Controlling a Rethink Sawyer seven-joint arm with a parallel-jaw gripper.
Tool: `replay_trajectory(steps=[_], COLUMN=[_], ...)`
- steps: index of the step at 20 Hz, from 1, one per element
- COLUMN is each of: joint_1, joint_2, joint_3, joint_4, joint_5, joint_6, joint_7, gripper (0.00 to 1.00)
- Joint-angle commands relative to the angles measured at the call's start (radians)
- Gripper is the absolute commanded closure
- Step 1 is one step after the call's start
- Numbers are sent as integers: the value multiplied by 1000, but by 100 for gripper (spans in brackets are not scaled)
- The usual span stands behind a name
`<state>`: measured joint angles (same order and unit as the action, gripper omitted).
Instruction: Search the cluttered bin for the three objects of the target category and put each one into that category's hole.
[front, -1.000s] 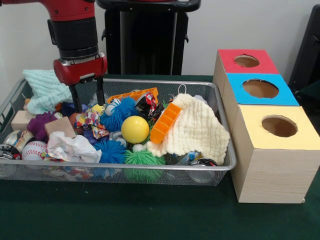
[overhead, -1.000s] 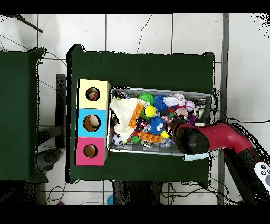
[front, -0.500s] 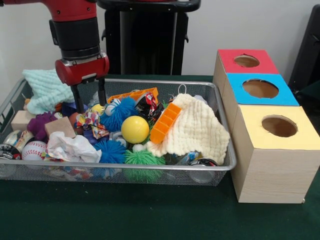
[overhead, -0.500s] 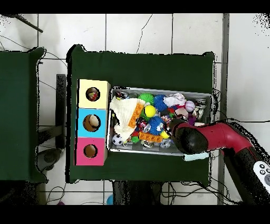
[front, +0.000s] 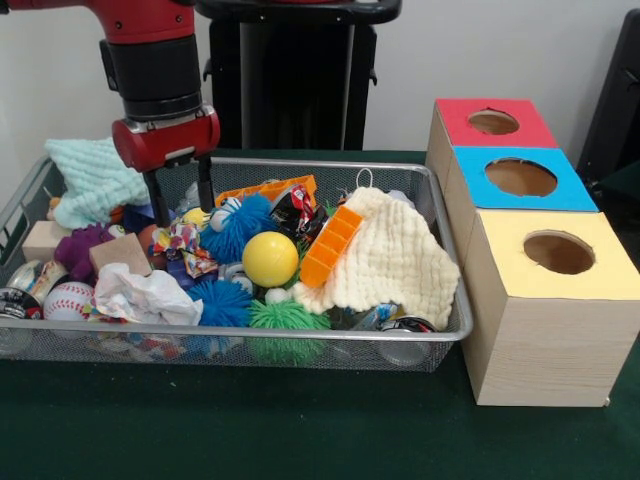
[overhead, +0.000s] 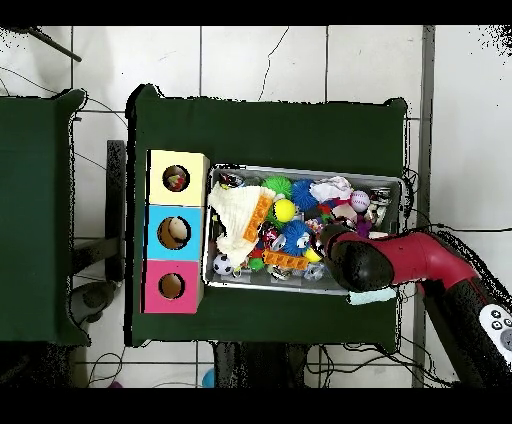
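Observation:
My gripper (front: 180, 203) hangs open over the left rear of the wire bin (front: 440, 225), its two black fingers (front: 155, 208) just above a multicoloured toy (front: 180, 240), holding nothing. Around it lie a blue spiky ball (front: 240, 225), a yellow ball (front: 270, 259), a second blue spiky ball (front: 220, 302), a green spiky ball (front: 285, 320) and a baseball (front: 68, 299). The sorting box stands to the right with a red hole (front: 493, 122), a blue hole (front: 520, 177) and a yellow hole (front: 558, 252). In the overhead view the arm (overhead: 400, 258) covers the gripper.
A cream knitted cloth (front: 390, 262), orange bricks (front: 330, 245), a mint cloth (front: 90, 178), a purple toy (front: 78, 248), wooden blocks (front: 120, 252), crumpled white paper (front: 145, 297) and cans (front: 405, 328) fill the bin. Overhead, the box (overhead: 177, 232) lies left of the bin (overhead: 395, 182).
The gripper has drifted slightly to the right over the same spot. Nothing in the bin has moved.

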<state>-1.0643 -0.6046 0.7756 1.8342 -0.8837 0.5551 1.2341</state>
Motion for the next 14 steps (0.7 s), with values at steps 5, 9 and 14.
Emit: replay_trajectory(steps=[5, 9, 14], joint_1=[-11, -10, -15], joint_2=[47, 54, 58], joint_3=[-6, 2, 6], joint_4=[-69, -90, -100], joint_5=[-45, -36, -33], joint_6=[32, 54, 63], joint_7=[-165, -190, -207], gripper=[0, 0, 0])
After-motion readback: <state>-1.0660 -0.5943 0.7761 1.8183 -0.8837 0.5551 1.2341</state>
